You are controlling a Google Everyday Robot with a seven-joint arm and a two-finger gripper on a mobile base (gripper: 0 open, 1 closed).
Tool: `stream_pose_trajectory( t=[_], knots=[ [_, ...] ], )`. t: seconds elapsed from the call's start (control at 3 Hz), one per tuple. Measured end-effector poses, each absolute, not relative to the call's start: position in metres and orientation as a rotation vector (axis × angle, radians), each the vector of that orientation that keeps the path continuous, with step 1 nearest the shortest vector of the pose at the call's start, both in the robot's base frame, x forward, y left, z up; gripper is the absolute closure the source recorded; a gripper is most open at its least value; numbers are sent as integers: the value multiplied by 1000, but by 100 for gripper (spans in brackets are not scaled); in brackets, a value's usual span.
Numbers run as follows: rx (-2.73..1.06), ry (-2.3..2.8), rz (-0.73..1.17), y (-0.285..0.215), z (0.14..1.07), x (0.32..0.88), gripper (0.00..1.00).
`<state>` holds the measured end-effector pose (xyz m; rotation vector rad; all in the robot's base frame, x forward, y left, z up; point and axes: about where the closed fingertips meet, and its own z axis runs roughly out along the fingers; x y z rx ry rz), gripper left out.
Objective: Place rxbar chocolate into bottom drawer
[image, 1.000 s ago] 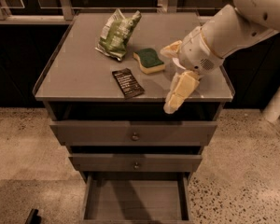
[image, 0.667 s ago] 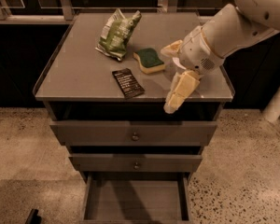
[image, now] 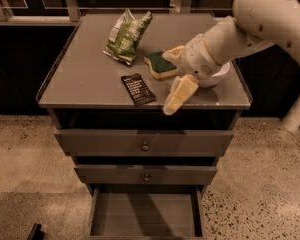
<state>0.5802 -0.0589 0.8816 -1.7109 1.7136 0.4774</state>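
The rxbar chocolate (image: pixel 137 89), a small flat black wrapper with white print, lies on the grey cabinet top (image: pixel 80 79) near its front edge. My gripper (image: pixel 166 82) hovers just right of it, over the front right part of the top, open and empty. One cream finger (image: pixel 180 93) points down toward the front edge and the other reaches over the sponge. The bottom drawer (image: pixel 96 215) is pulled open below, a deep grey box with nothing showing inside.
A green snack bag (image: pixel 126 31) lies at the back of the top. A green-and-yellow sponge (image: pixel 159 65) sits beside my gripper. The two upper drawers (image: pixel 145 143) (image: pixel 146 175) are closed. My white arm (image: pixel 255 24) comes in from the right.
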Motion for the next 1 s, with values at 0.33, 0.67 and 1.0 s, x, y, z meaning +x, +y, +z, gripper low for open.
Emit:
stream_pose_trajectory(
  t=[0.33,0.67,1.0],
  knots=[
    [-1721,1657,554,-31,870,611,0],
    [-1727,1619,640,-4,855,631,0],
    [-1729,1624,714,12,836,640,0]
  ],
)
